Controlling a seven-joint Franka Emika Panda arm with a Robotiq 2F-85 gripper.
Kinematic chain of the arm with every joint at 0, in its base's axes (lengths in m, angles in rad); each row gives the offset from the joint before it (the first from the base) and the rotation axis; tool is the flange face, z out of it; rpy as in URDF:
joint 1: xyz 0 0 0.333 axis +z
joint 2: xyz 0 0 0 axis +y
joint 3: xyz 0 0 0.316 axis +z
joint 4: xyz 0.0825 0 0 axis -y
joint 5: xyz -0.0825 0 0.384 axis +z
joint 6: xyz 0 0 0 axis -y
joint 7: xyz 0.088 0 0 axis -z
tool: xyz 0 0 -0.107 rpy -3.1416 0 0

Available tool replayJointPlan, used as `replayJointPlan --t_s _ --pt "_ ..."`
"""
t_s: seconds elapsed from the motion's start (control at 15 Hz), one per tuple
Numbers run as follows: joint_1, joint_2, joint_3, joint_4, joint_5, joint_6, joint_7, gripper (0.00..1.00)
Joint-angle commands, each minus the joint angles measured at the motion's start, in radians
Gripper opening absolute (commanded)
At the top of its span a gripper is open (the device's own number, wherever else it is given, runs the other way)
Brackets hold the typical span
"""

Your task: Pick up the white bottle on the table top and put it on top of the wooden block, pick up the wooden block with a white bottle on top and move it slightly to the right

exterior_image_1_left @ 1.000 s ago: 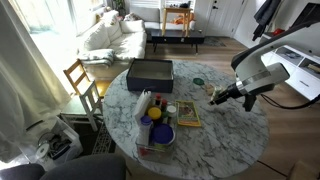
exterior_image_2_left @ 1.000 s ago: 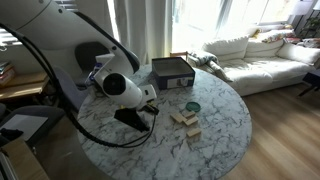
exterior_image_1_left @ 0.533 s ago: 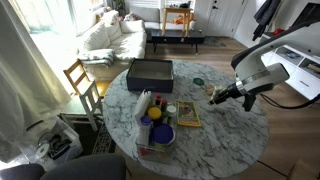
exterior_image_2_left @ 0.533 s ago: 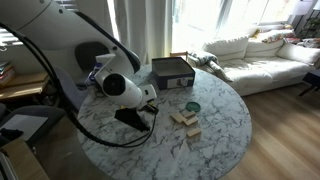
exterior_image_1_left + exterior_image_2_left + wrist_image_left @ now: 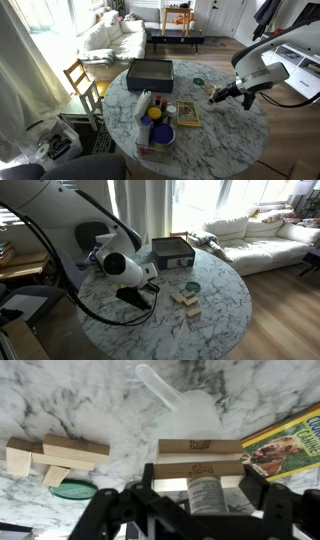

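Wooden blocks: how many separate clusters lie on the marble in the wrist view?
2. The left cluster lies beside the green disc. The centre cluster sits at the jaws, next to the book. The jaws may hide more.

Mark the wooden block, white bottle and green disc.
wooden block [image 5: 200, 466]: wrist view, middle of its tan face.
white bottle [image 5: 207, 496]: wrist view, on its printed label.
green disc [image 5: 72, 489]: wrist view, middle of its top.

Book [image 5: 285, 445], right of the block: large yellow cover lettering, cut off by the frame edge, partly readable.
Block [image 5: 200, 460]: small dark stamp on each of two pale faces, illegible.
Bottle [image 5: 207, 495], at the block: label with fine print, illegible.
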Motion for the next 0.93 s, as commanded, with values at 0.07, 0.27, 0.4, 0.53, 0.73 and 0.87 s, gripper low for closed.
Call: replayJointPlan --t_s 0.07,0.27,0.4,0.53,0.73,0.87 --pt "0.001 -0.026 -0.001 -0.006 0.002 0.014 -0.013 0.59" --pt "0.003 -0.040 0.000 -0.008 -0.008 0.011 -0.009 0.59" --pt "0.006 -0.048 0.001 -0.011 -0.017 0.010 -0.007 0.59" --pt "0.008 -0.060 0.003 -0.018 -0.025 -0.001 -0.013 0.59" --pt "0.005 -0.085 0.010 -0.035 -0.037 -0.035 -0.050 0.59" --pt "0.003 -0.100 0.015 -0.051 -0.049 -0.056 -0.075 0.59"
